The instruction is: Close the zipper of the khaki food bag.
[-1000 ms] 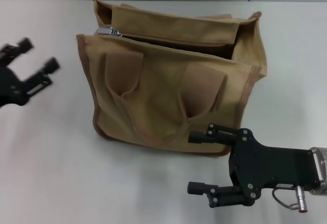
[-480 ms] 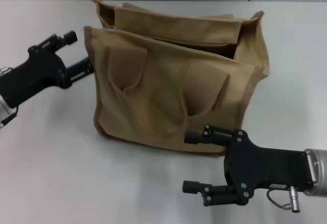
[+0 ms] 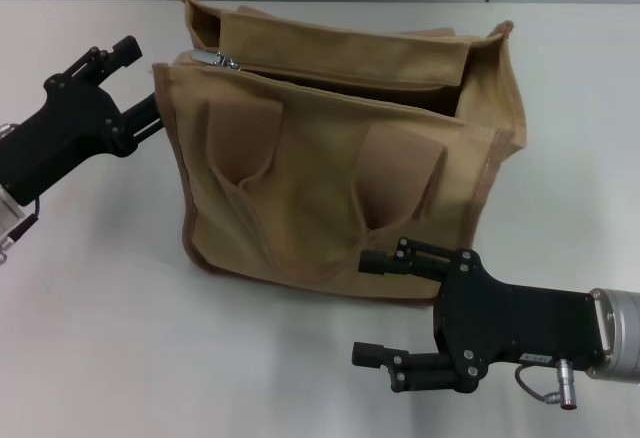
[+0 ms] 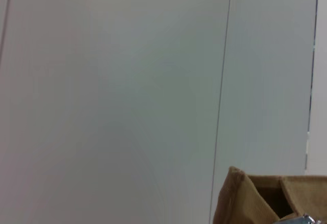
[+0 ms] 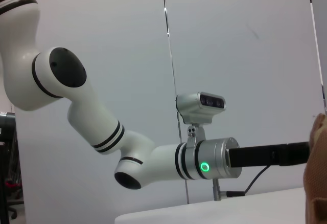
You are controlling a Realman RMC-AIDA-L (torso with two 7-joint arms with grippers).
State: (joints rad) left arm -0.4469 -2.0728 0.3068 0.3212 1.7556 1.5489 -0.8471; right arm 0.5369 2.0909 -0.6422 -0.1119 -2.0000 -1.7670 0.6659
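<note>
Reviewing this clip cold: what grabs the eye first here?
The khaki bag stands mid-table, its top gaping open, with the shiny zipper pull at its far left corner. The left gripper reaches in at that corner, close to the bag's left edge. The right gripper hangs open low in front of the bag, holding nothing.

The khaki food bag (image 3: 340, 168) is showing matt, coarse woven canvas, with darker cloth piping running along its edges. At its top left corner, the zipper (image 3: 215, 59) pull is gleaming as polished silver metal. Beside the bag, both the left gripper (image 3: 135, 83) and right gripper (image 3: 375, 308) are presenting matt black housings. The table (image 3: 100, 338) under the bag is appearing smooth, pale and faintly glossy.
</note>
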